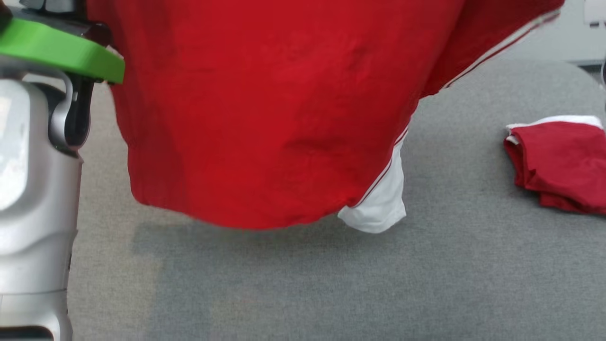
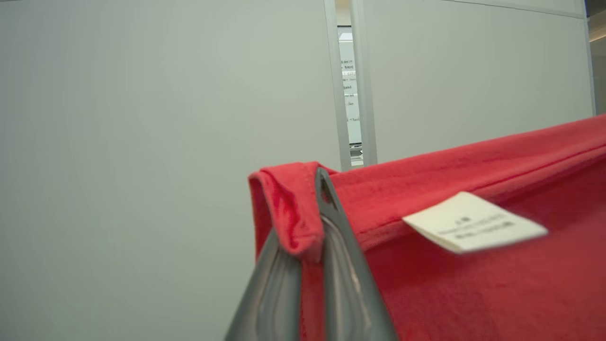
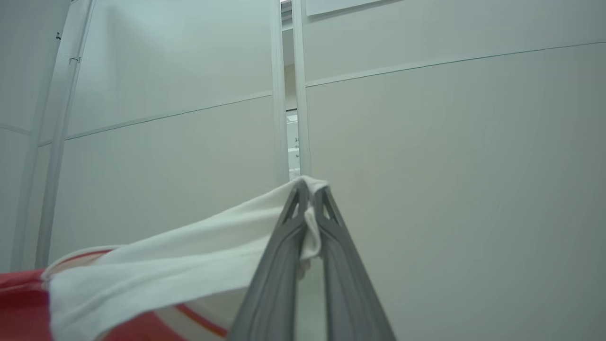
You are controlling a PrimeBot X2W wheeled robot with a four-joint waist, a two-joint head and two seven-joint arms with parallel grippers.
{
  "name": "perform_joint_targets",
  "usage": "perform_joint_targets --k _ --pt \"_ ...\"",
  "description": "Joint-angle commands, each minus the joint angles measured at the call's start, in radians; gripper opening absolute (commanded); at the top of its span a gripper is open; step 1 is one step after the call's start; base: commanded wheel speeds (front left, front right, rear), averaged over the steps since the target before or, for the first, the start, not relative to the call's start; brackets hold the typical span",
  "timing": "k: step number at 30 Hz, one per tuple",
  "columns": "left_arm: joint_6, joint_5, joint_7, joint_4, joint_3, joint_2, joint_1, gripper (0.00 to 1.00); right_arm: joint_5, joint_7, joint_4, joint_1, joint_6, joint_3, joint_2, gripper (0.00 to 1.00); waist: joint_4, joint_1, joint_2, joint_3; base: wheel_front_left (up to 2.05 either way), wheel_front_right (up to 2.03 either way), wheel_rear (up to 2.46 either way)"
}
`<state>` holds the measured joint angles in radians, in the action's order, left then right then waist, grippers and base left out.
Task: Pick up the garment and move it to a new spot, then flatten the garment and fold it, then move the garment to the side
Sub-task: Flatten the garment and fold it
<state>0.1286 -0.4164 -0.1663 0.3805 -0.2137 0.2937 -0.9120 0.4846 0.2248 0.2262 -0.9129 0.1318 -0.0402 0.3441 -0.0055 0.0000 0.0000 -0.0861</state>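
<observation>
The garment (image 1: 265,118) is a red top with white trim, hanging spread in the air above the grey table (image 1: 331,284); its lower hem and a white sleeve end (image 1: 378,208) dangle just over the surface. My left gripper (image 2: 310,208) is shut on a folded red edge of the garment (image 2: 473,293), near a white care label (image 2: 473,221). My right gripper (image 3: 310,199) is shut on a white edge of the garment (image 3: 189,255), which stretches away to the left. The silver left forearm (image 1: 33,213) with its green collar rises at the head view's left edge.
A second red garment (image 1: 563,163) with white trim lies folded on the table's right side. Pale partition walls (image 2: 142,142) with a narrow gap stand behind the table. The grey table curves away at the far right.
</observation>
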Motion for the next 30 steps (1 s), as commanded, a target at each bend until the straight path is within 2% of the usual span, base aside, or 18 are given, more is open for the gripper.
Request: perform_joint_targets --k 1,5,8,12,15,22,26,30 --pt "-0.004 0.024 -0.015 0.037 -0.013 0.003 -0.036 0.0 -0.023 0.011 0.031 -0.045 -0.002 -0.004 0.002 0.0 0.005 0.0 0.0 -0.122 0.0 0.0 0.0" --pt "-0.003 0.036 -0.051 0.158 -0.031 -0.016 -0.127 0.0 -0.081 0.03 0.151 -0.169 -0.002 -0.028 -0.01 0.0 0.015 0.0 0.0 -0.201 0.0 0.0 0.0" --pt "-0.023 0.062 -0.08 0.243 -0.027 -0.029 -0.21 0.0 -0.133 0.039 0.24 -0.274 -0.002 -0.005 -0.034 0.0 0.013 0.0 0.0 -0.24 0.0 0.0 0.0" --pt "-0.043 0.095 -0.099 0.277 -0.01 -0.047 -0.322 0.0 -0.222 0.042 0.239 -0.389 -0.003 0.085 -0.066 0.0 0.014 0.0 0.0 -0.288 0.0 0.0 0.0" --pt "-0.063 0.097 -0.096 0.249 0.045 -0.067 -0.341 0.0 -0.26 0.039 0.234 -0.404 -0.003 0.14 -0.102 0.0 0.012 0.0 0.0 -0.311 0.0 0.0 0.0" --pt "-0.043 0.089 -0.096 0.287 0.133 -0.113 -0.206 0.0 -0.222 0.04 0.223 -0.25 -0.003 0.129 -0.136 0.0 -0.007 0.0 0.0 -0.371 0.0 0.0 0.0" --pt "-0.029 0.092 -0.097 0.327 0.163 -0.158 -0.073 0.0 -0.161 0.04 0.196 -0.079 -0.003 0.105 -0.164 0.0 -0.022 0.0 0.0 -0.406 0.0 0.0 0.0" --pt "-0.018 0.087 -0.097 0.348 0.201 -0.198 0.087 0.0 -0.096 0.04 0.145 0.123 -0.002 0.067 -0.192 0.0 -0.041 0.0 0.0 -0.39 0.0 0.0 0.0"
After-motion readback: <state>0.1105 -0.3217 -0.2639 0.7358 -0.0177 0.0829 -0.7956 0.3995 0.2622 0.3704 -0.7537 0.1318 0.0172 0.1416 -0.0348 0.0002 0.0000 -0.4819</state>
